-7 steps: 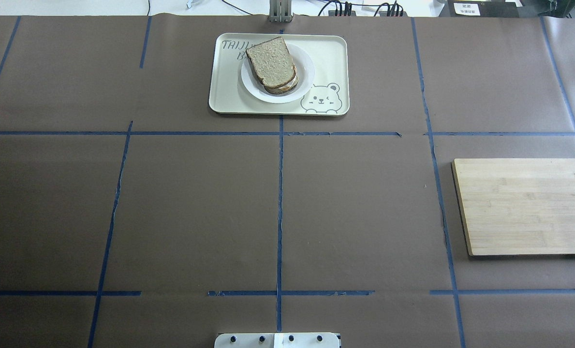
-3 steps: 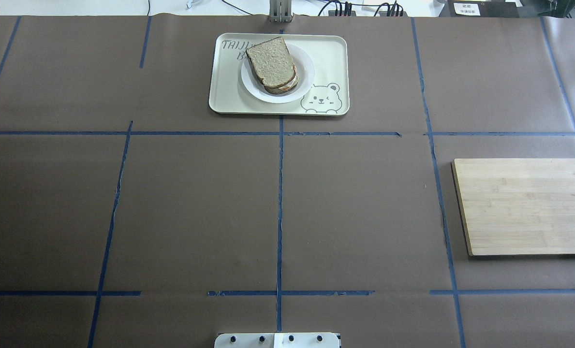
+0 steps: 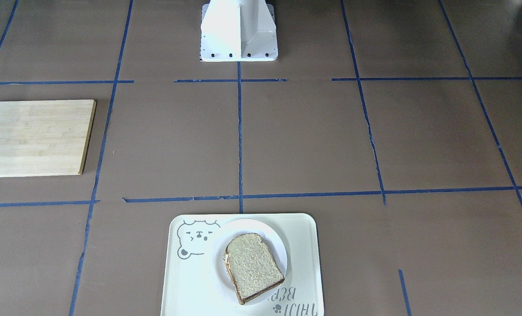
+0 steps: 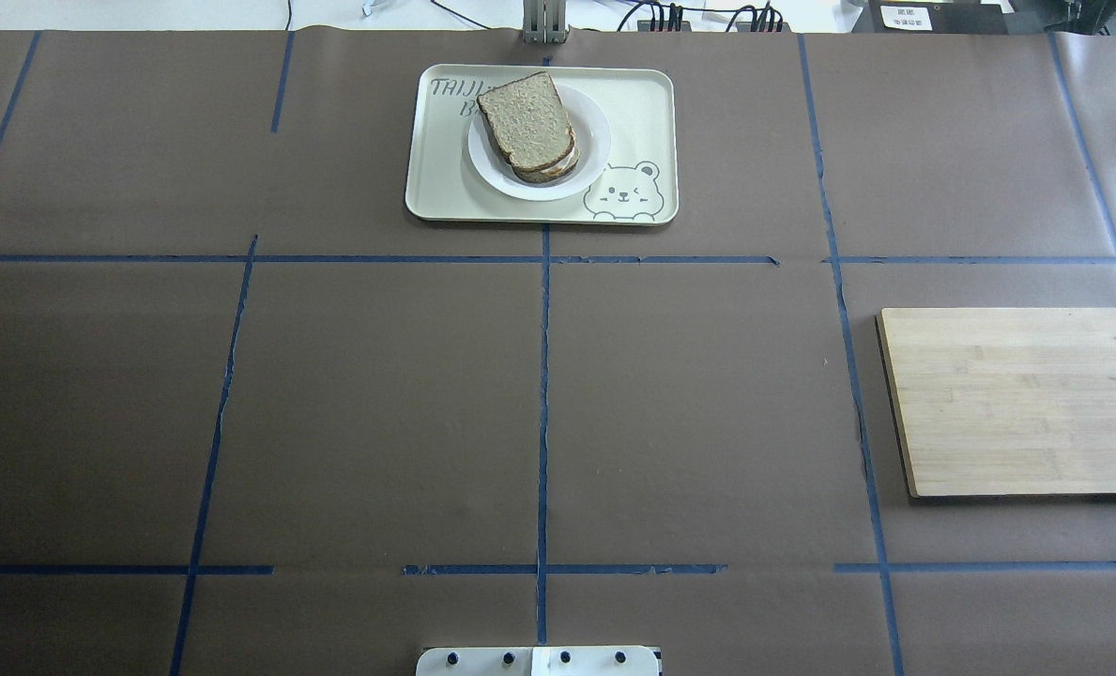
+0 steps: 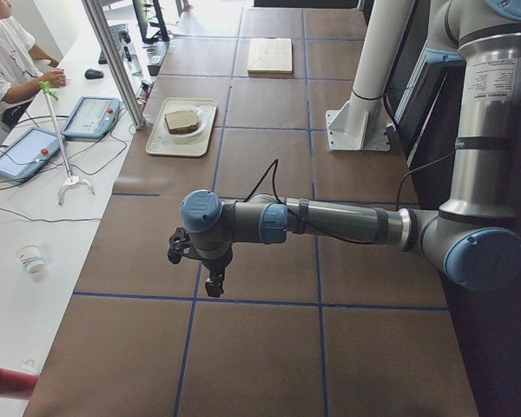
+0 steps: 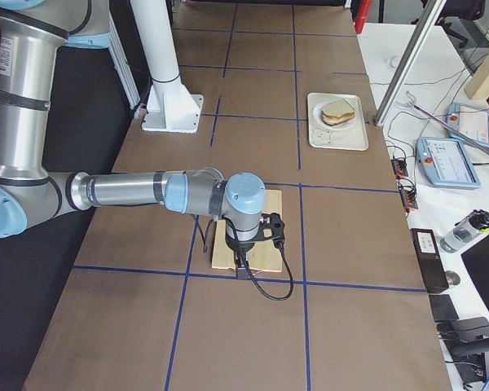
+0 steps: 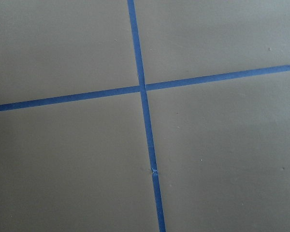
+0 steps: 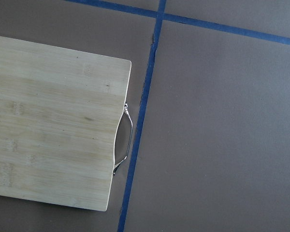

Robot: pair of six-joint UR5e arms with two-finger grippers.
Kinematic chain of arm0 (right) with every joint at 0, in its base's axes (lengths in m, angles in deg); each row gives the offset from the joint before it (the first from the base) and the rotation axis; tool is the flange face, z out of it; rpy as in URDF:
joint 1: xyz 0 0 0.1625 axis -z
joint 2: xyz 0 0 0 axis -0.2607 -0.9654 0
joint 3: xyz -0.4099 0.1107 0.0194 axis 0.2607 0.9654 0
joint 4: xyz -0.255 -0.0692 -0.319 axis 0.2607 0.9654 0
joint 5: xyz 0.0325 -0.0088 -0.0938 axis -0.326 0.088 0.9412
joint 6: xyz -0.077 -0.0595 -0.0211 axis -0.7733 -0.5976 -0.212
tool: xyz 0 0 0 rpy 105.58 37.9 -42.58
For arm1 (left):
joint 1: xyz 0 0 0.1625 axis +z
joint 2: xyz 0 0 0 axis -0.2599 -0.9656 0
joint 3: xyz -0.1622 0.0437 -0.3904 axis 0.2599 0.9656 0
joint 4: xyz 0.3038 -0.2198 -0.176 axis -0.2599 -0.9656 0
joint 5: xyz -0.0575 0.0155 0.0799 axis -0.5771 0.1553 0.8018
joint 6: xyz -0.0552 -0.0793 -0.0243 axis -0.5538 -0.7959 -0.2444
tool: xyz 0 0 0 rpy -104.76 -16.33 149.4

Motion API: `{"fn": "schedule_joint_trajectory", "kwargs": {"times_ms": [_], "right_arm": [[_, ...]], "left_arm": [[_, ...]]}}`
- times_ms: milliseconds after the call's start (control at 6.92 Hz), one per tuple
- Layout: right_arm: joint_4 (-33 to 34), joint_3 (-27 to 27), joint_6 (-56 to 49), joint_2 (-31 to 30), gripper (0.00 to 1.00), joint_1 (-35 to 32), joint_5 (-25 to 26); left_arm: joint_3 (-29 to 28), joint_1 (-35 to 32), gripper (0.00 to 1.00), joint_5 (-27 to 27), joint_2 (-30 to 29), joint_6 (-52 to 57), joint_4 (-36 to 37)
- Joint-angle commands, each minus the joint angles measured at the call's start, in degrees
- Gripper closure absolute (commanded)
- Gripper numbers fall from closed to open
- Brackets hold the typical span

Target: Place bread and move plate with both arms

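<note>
At the table's far edge, the bread (image 4: 526, 120) sits on the plate (image 4: 597, 141) inside the bear tray (image 4: 642, 99), so you're probably done. The left gripper (image 5: 213, 283) and right gripper (image 6: 243, 267) hang well clear, and both are spread. Next you'd just park the arms.

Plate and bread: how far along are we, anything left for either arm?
Done, it seems: the bread lies on the plate, and the plate sits on the bear tray. In hand: nothing; the left tool hangs over bare table and the right tool beside the wooden board, both far from the tray. Both tools are open. Left: probably nothing.
</note>
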Motion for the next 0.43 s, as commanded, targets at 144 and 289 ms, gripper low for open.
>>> {"fn": "schedule_joint_trajectory", "kwargs": {"times_ms": [144, 289], "right_arm": [[0.0, 0.5, 0.1, 0.0, 0.00, 0.0, -0.1], [0.0, 0.0, 0.3, 0.0, 0.00, -0.1, -0.3]], "left_arm": [[0.2, -1.0, 0.00, -0.2, 0.2, 0.8, 0.1], [0.3, -1.1, 0.00, -0.3, 0.5, 0.7, 0.2]]}}
